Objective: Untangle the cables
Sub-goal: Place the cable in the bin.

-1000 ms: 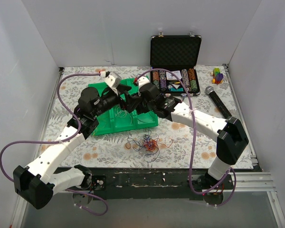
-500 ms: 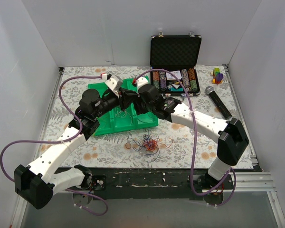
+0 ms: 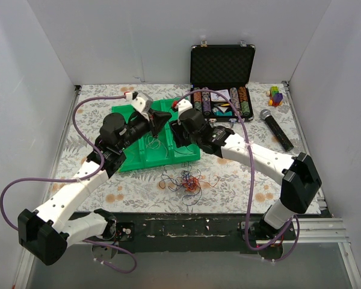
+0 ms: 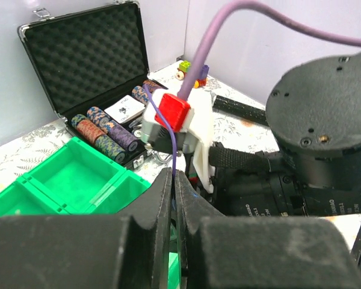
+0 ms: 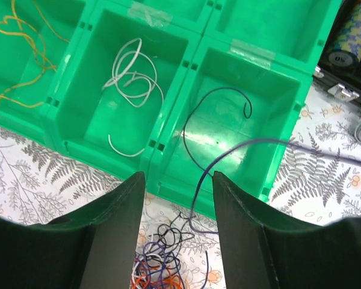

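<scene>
Now the left gripper [image 4: 172, 180] has snapped shut, jaws together on a thin blue cable [image 4: 175, 144] above the green tray [image 5: 174, 90]. The right gripper [image 5: 178, 180] hangs with jaws apart, holding nothing. The strand hangs loose, clear of the tangle [image 3: 186, 180] just near of the tray, so it probably is already free.

A glossy green plastic tray [image 5: 195, 48] catches the light; in front of it lie smooth-sheathed cables [image 3: 188, 180], beside it a black case [image 4: 87, 57] lined with matt egg-crate foam, on a fern-print covered bench [image 5: 325, 174].
</scene>
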### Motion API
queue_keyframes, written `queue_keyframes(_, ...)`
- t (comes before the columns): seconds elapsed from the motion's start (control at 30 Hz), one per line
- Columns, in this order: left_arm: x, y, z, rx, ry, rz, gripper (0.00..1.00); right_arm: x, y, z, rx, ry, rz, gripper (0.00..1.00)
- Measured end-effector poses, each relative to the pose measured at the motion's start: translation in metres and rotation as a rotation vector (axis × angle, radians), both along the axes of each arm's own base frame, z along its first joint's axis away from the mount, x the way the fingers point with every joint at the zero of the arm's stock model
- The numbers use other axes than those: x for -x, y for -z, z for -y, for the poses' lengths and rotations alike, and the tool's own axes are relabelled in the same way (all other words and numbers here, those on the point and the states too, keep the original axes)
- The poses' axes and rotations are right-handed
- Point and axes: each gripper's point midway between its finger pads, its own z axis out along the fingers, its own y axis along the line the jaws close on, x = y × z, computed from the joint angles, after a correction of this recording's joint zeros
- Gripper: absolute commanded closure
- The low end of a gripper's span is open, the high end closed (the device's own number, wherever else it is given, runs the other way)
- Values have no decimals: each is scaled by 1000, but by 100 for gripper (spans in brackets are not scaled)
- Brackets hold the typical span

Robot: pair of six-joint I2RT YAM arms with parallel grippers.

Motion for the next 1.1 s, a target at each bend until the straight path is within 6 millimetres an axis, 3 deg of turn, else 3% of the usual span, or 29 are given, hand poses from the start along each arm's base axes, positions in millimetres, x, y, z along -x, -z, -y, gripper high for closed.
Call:
queue_keyframes(0.33,-19,-13,-19,57,-157,7,100,2,23,30,23,48,-41,37)
queue_keyframes(0.47,-32,-10,-24,49,-220,19,100,4,7,37,-13,57,-18,32)
queue_keyframes(0.63,-42,10,-17,4,-214,-6,100,0,-19,46,-77,80,38,29)
queue_keyframes(0.87,-25,15,9,-31,-99,12,100,-19,-38,68,-83,204,122,31)
queue_keyframes(1.1,-17,10,21,-72,-64,90,100,-34,-54,114,-41,413,210,30)
